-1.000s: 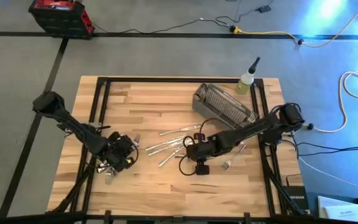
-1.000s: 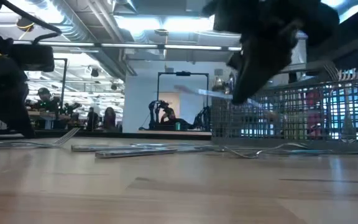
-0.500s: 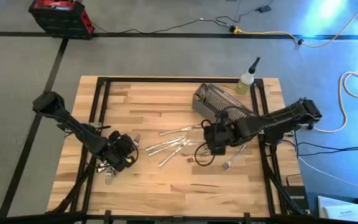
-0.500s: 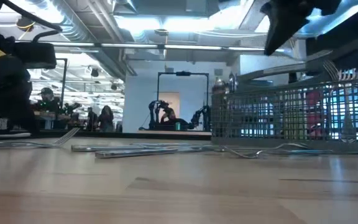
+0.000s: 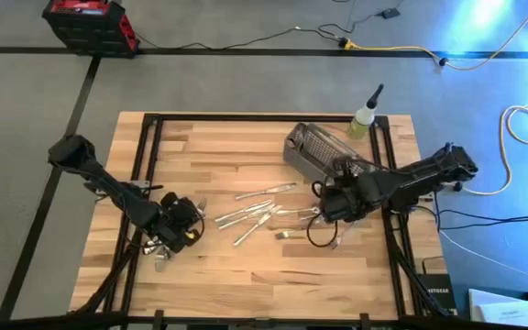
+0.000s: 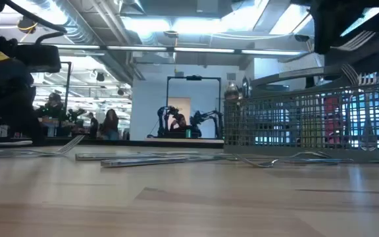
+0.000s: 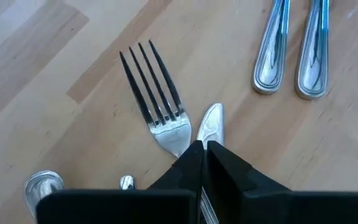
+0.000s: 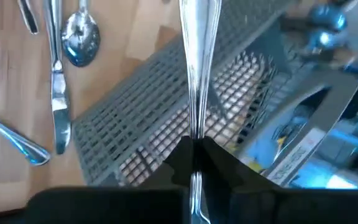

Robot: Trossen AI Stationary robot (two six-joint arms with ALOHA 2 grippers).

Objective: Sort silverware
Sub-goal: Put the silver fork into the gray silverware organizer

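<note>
Loose silverware (image 5: 255, 213) lies on the wooden table between my two grippers. The grey mesh basket (image 5: 328, 154) lies at the far right, with some pieces in it (image 6: 242, 89). My right gripper (image 5: 331, 198) hovers at the basket's near end, shut on a slim silver fork (image 8: 194, 68) that reaches out over the mesh (image 8: 166, 124). My left gripper (image 5: 180, 223) is low at the table's left, shut and empty. A fork (image 7: 157, 93) lies flat just ahead of its fingertips (image 7: 202, 146). My left gripper holds nothing between its two fingers. A silver piece's rounded end (image 7: 210, 122) shows past the fingertips, lying on the table. My right gripper pinches the fork's stem (image 8: 194, 134) between its two fingers, which lie along it. The fork is lifted clear above the basket. Its tines (image 6: 360, 39) show beside the gripper in the low view.
A squeeze bottle (image 5: 366, 117) stands at the far right corner behind the basket. A spoon (image 8: 79, 37) and a knife (image 8: 58, 106) lie on the wood beside the basket. More pieces lie near my left gripper (image 5: 159, 252). Bare wood lies along the near edge.
My right gripper has carried the fork from the table's middle up and toward the right and far side. It now stands above the basket's near end, and it has turned so the fork points over the mesh.
</note>
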